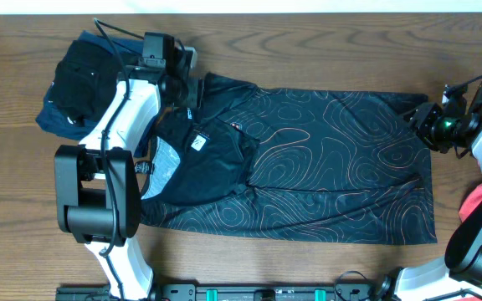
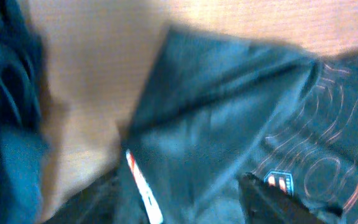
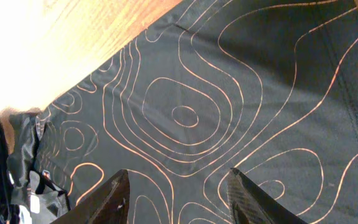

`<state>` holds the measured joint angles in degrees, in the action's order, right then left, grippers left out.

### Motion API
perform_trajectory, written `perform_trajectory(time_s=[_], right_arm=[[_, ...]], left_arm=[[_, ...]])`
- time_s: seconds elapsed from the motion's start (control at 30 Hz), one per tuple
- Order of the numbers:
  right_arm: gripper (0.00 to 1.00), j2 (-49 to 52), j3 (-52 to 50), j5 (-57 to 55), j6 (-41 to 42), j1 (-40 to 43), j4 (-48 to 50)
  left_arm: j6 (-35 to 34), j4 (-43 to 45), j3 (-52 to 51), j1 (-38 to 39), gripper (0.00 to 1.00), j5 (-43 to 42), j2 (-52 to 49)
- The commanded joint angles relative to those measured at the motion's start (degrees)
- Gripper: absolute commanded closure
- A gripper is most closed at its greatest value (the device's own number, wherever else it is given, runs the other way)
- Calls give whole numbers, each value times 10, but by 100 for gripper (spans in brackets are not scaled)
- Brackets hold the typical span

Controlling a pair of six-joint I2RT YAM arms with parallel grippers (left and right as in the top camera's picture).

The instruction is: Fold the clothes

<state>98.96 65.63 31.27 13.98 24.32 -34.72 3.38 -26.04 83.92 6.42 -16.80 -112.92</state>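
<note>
Shirt (image 1: pixel 333 159), black with thin orange contour lines: spread flat on the wooden table (image 1: pixel 308 33), long axis running side to side between the two arms, collar end rumpled and partly doubled over itself. Left gripper (image 1: pixel 181 90): at that collar end, just above its far corner; view blurred, but fingers parted. Right gripper (image 3: pixel 179 176): at the hem's far corner, fingers parted, cloth beneath, nothing pinched. Each arm is nearer its own end. Dark garment pile (image 1: pixel 74 84): far left. Coral-red garment (image 1: pixel 475 205): right edge.
</note>
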Motion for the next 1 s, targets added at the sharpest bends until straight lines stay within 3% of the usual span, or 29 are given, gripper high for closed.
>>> perform_trajectory(time_s=[0.0,0.07,0.37,0.53,0.77,0.97], right_arm=[[50,0,5,0,-10,0,2],[50,0,5,0,-10,0,0],[49,0,4,0,-9,0,-4],[50,0,4,1,-7,0,-9],[51,0,4,1,-7,0,-30],[51,0,4,2,-7,0,-40]], left_arm=[[-2,46,3,-2,12,-8,9],[-18,74,3,-2,5,-8,9],[-8,121,3,-2,7,-6,-43],[-8,127,3,0,26,-6,-77],[-6,130,3,0,26,14,-99],[-6,136,3,0,34,14,-137]])
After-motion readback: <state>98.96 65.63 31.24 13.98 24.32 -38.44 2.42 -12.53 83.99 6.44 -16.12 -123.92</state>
